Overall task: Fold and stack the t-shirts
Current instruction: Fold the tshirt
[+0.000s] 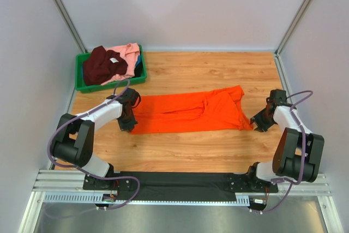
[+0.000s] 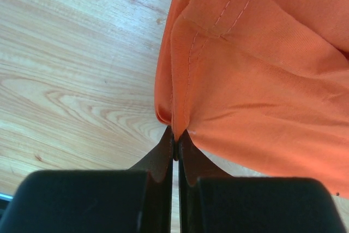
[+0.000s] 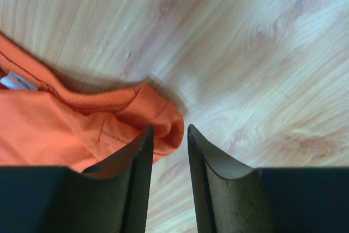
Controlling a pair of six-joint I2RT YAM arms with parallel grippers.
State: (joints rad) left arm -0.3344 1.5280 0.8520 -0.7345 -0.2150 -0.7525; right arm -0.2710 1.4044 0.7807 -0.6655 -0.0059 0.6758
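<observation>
One bright orange cloth t-shirt point(image 1: 191, 112) on wooden table point(image 1: 218, 151) | left gripper point(image 2: 174, 137) pinching its edge | right gripper point(image 3: 169, 129) parted, empty

Spread shirt point(image 1: 191, 112) centre; bin point(image 1: 80, 75) behind-left, heaped shirts point(image 1: 106, 65) inside.

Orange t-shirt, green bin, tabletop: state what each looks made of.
Bright orange t-shirt: soft matte knit cloth, judging by its folds and stitched hems. Green rectangular bin: probably plastic, with smooth rigid walls. Light brown table: wood or wood-look laminate, with visible grain and a slight sheen.
</observation>
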